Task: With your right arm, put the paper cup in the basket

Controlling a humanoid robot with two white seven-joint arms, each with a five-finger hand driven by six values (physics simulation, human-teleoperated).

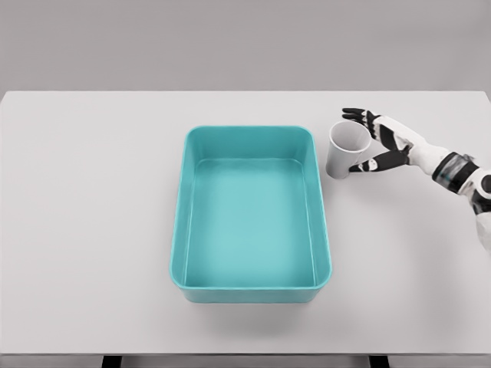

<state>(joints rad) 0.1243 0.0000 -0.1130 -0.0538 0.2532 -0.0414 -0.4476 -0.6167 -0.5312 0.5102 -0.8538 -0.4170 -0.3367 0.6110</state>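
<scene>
Head view, the only one I have: my right hand is in from the right edge, and its fingers are wide, bracketing the white paper cup. The upper fingers reach over the cup's far rim, while the thumb lies against its near side low down. I can't tell whether the pads truly press the wall or just sit beside it, so I'd call this a grasp closing in, not a firm hold. The cup stands on the white table, tilted slightly toward my palm, its open mouth facing up and right.

Just beyond my fingertips, to the left of the cup, lies the teal rectangular plastic basket, its right wall near the cup but apart from it.

The risks, as I judge them: a thin paper wall could crumple under a hard squeeze; a loose pinch could let it slip or tip; and a low carry could clip that near wall.
</scene>
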